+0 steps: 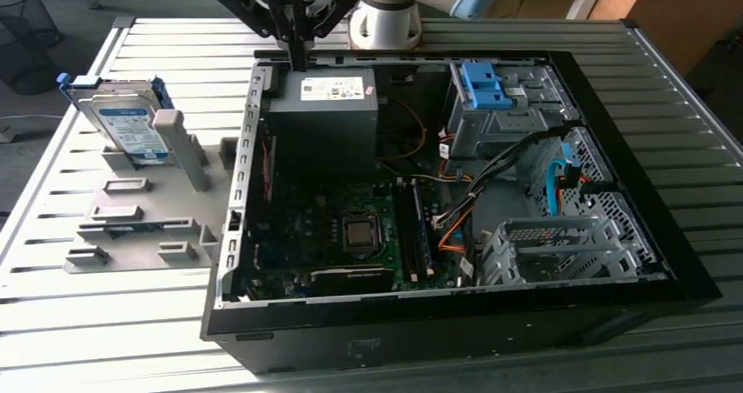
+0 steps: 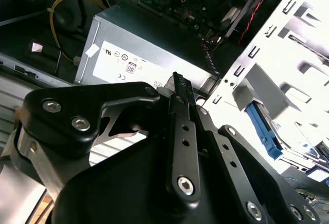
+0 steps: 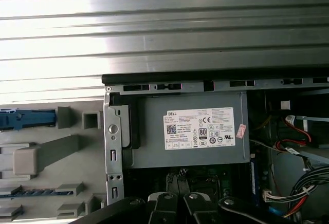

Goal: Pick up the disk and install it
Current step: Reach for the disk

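**Disk racked, gripper empty**

Nearest me in the exterior view is the black wall of the open computer case [image 1: 465, 328]. At that view's left, outside the case, the disk [image 1: 120, 122] stands on edge in a grey rack [image 1: 139, 215]: silver, white-and-blue label, blue frame around it. Further right, the gripper [image 1: 299, 61] hangs at the case's far wall, just above the power supply [image 1: 331, 115], fingers pressed together and holding nothing, well apart from the disk.

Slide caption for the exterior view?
The gripper hovers over the open case near the power supply; the disk stands in the grey rack beside it.
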Available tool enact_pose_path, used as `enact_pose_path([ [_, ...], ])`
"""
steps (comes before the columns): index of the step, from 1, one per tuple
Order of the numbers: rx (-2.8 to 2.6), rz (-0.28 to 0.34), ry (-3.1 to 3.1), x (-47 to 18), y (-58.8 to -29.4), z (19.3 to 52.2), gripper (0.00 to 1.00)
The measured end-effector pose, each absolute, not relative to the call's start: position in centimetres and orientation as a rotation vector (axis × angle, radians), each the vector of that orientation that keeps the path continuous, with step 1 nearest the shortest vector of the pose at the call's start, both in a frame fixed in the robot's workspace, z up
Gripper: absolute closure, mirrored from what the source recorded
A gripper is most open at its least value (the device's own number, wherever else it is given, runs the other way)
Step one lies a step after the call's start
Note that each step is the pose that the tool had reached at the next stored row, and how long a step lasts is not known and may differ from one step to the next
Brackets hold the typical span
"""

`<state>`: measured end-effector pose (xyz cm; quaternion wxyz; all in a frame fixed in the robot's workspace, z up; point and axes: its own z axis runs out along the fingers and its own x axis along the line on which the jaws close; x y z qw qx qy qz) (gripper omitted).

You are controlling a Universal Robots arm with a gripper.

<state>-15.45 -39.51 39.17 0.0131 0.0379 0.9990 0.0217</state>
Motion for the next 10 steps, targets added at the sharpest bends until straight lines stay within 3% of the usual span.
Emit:
enact_pose_path([
  [10, 0.118, 0.068, 3.113, -15.89, -39.51, 39.13, 0.89],
])
